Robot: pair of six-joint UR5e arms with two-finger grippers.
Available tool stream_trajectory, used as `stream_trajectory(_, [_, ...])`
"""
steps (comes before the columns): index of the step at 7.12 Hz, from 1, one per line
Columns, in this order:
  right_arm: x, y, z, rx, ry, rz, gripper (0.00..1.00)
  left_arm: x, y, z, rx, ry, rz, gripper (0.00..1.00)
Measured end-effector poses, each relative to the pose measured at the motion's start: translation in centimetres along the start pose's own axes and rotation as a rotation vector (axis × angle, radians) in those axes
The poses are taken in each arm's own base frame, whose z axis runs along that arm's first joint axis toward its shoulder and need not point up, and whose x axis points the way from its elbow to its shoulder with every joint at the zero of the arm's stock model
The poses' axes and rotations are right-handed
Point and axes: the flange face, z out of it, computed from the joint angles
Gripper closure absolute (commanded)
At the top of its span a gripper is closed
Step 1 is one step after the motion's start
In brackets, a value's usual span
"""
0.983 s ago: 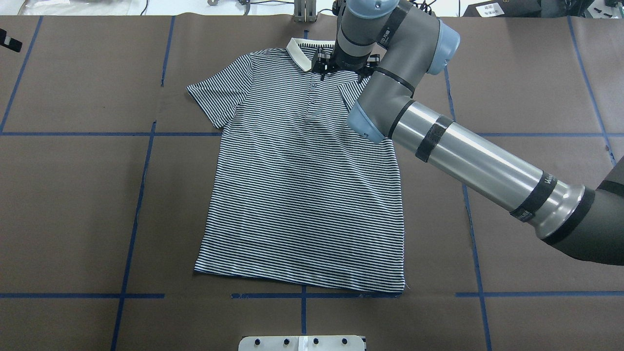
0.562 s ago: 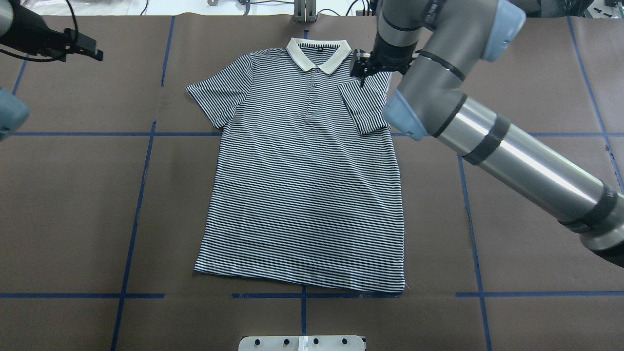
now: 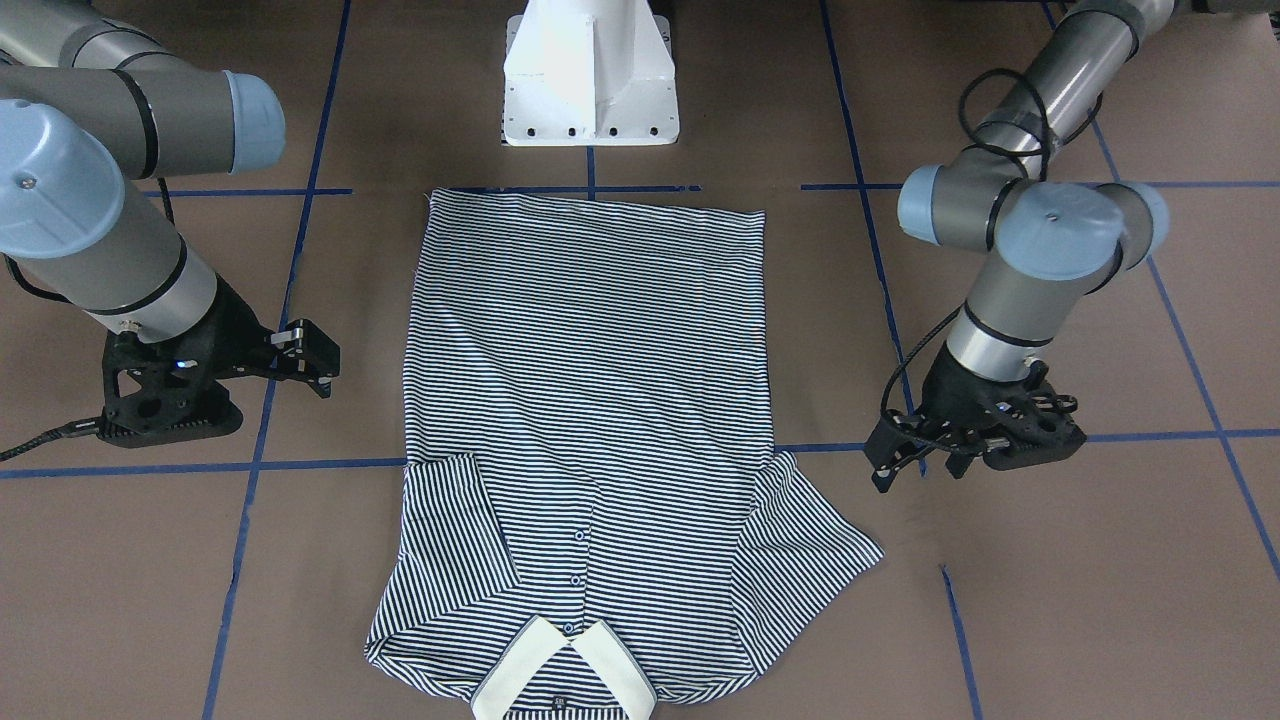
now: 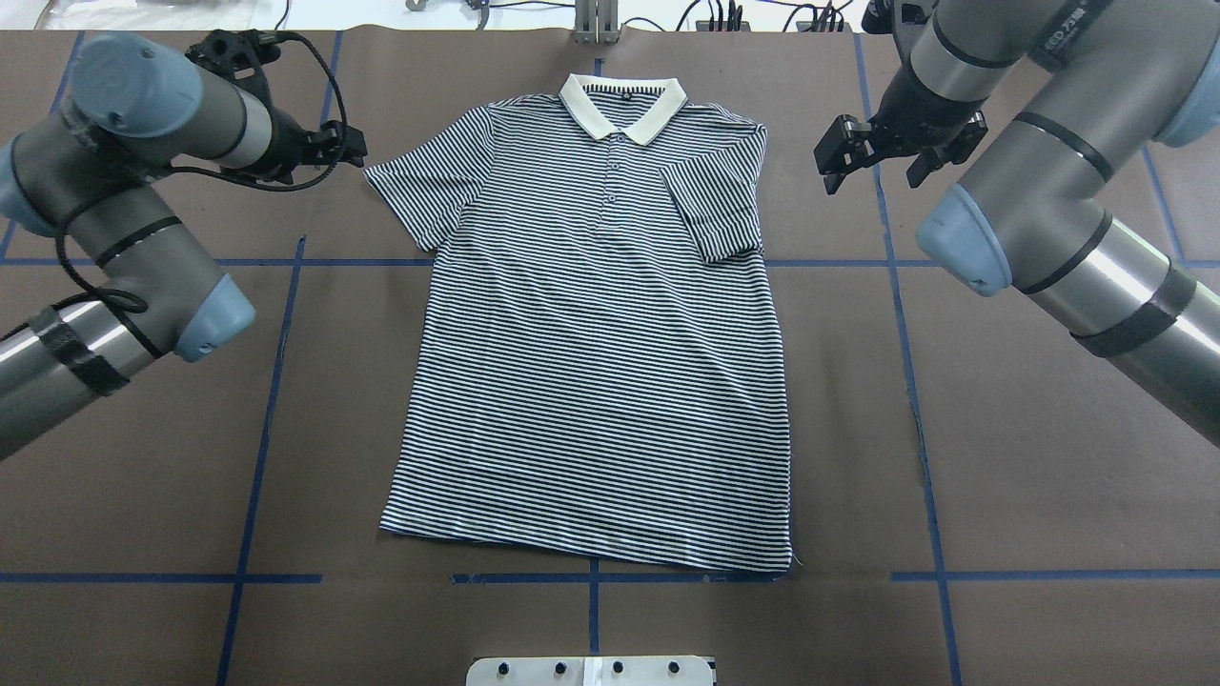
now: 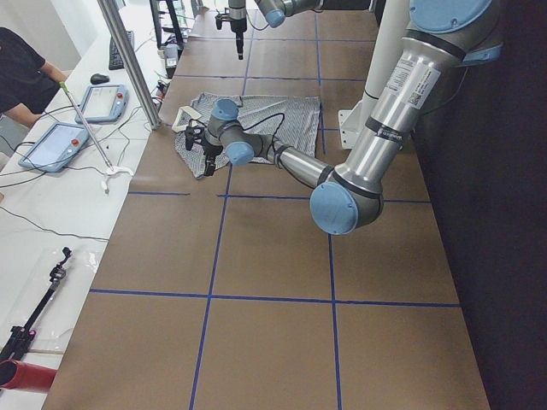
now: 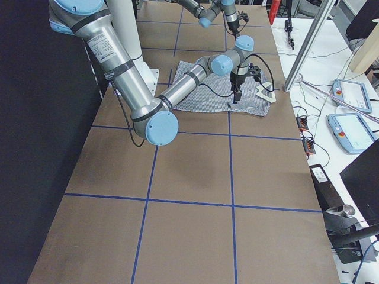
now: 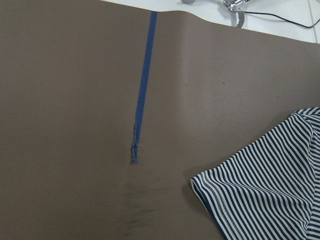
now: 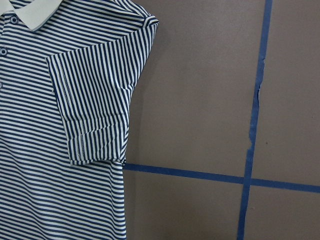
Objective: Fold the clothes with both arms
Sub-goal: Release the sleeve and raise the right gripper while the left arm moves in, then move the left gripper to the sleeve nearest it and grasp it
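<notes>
Our shirt [image 4: 591,333] lies flat mid-tabletop [image 4: 1001,429], right-side sleeve folded in. Right end effector [image 4: 872,162] and left end effector [image 3: 915,470] hover empty, fingers apart, flanking the shoulders, likely so the left can fold the spread sleeve.

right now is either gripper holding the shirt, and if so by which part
Nothing is held. The left gripper and right gripper both hang empty beside the polo shirt, which lies flat on the table.

Polo shirt [image 4: 591,362] knit cloth; table cover [image 4: 1001,429] matt paper
</notes>
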Motion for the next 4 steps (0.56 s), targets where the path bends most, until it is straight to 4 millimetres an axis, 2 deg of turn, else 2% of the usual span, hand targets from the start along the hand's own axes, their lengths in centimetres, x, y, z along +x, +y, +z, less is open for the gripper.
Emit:
stream_trajectory(2, [0.5,1.1,-0.5,0.017,0.002,-0.011,0.0,2.6,0.8,3.0,0.02,-0.039,-0.027,0.0])
stream_trajectory(4, [0.3,1.4,-0.8,0.03,0.01,-0.015,0.0,4.0,0.2,5.2,0.043,-0.075,-0.044,0.0])
